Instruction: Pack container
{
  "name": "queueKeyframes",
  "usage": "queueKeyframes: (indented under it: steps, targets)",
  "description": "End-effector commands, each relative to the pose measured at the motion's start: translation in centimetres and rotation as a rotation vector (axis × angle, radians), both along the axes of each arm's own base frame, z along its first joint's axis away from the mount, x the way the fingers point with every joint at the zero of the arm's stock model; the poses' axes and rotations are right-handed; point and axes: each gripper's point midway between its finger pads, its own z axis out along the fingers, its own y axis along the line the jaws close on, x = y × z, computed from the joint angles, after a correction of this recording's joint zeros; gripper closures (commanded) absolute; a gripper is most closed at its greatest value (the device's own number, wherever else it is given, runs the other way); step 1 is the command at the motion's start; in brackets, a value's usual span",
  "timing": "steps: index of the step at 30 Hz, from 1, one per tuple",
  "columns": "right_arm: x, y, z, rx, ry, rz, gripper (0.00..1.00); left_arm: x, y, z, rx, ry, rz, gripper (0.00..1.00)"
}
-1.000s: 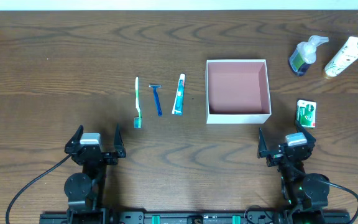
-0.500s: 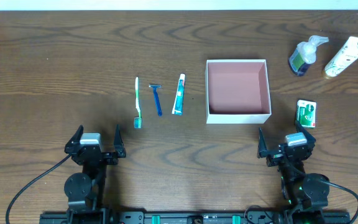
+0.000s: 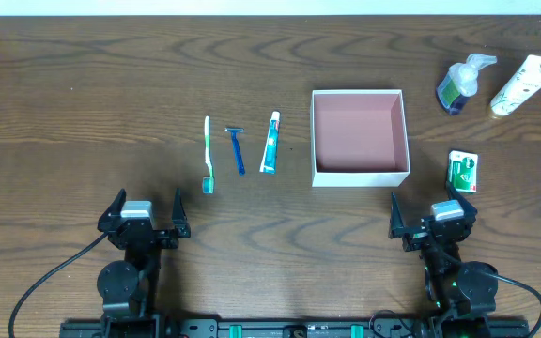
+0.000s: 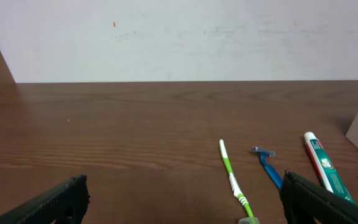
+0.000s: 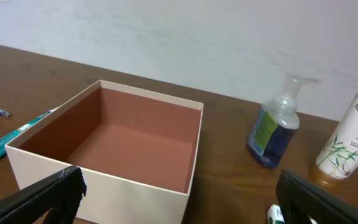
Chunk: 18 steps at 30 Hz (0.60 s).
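- Only one item's writing can be partly read: the letters "PAN" and the smaller "hair volume multiplier" on the tall cream lotion tube with a green bamboo drawing (image 5: pixel 348 134), cut off by the edge of the right wrist view.
- Print on the small green-and-white packet (image 3: pixel 463 171) and on the white-and-teal toothpaste tube (image 3: pixel 270 143) is too small to read.
- The square shallow container with thin white walls and a dusty-pink inside (image 3: pixel 360 176) sits on the dark wooden table (image 3: pixel 83 84), right of centre, upright and with nothing in it.
- Left of the container, three items lie side by side, apart from each other: the toothpaste tube nearest it, then a blue razor (image 3: pixel 238 148), then a green-and-white toothbrush (image 3: pixel 208 155).
- Toward the far right corner, a clear pump bottle of blue soap (image 3: pixel 460 83) stands beside the lotion tube, which is upright on its cap.
- The packet lies just right of the container's near right corner, close in front of the right gripper (image 3: pixel 427 208).
- The left gripper (image 3: pixel 147 205) rests near the table's front edge, well apart from the toothbrush.
- Both grippers have their jaws spread wide and hold nothing.
- The toothbrush, razor and toothpaste tube lie between the left gripper and the container.
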Motion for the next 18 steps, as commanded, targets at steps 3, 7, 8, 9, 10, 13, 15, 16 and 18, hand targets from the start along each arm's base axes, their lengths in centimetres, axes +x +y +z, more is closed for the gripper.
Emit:
queueKeyframes:
  steps: [3,7,8,9,10,13,15,16,18]
  targets:
    - [-0.3,1.6,1.6,0.017,-0.066,0.087,0.01,-0.1,-0.2,-1.5,0.008,0.042,-0.014,0.02]
    - [-0.3,1.6,1.9,0.017,-0.076,0.087,0.01,-0.1,-0.2,-1.5,0.008,0.042,-0.014,0.02]
    - [-0.4,1.9,2.6,0.031,-0.101,0.103,0.01,-0.1,-0.2,-1.5,0.008,0.042,-0.014,0.02]
    - [-0.6,2.3,3.1,0.056,-0.118,0.132,0.01,-0.1,-0.2,-1.5,0.008,0.042,-0.014,0.02]
    - [-0.8,2.9,3.8,0.083,-0.138,0.166,0.01,-0.1,-0.2,-1.5,0.008,0.042,-0.014,0.02]
    - [-2.2,5.1,6.6,0.101,-0.249,0.318,0.01,-0.1,-0.2,-1.5,0.008,0.042,-0.014,0.02]
    - [-3.0,5.5,8.5,0.091,-0.336,0.354,0.01,-0.1,-0.2,-1.5,0.008,0.042,-0.014,0.02]
    - [-3.4,5.5,9.6,0.088,-0.38,0.356,0.01,-0.1,-0.2,-1.5,0.008,0.042,-0.014,0.02]
    - [-4.0,5.2,11.6,0.062,-0.451,0.339,0.01,-0.1,-0.2,-1.5,0.008,0.042,-0.014,0.02]
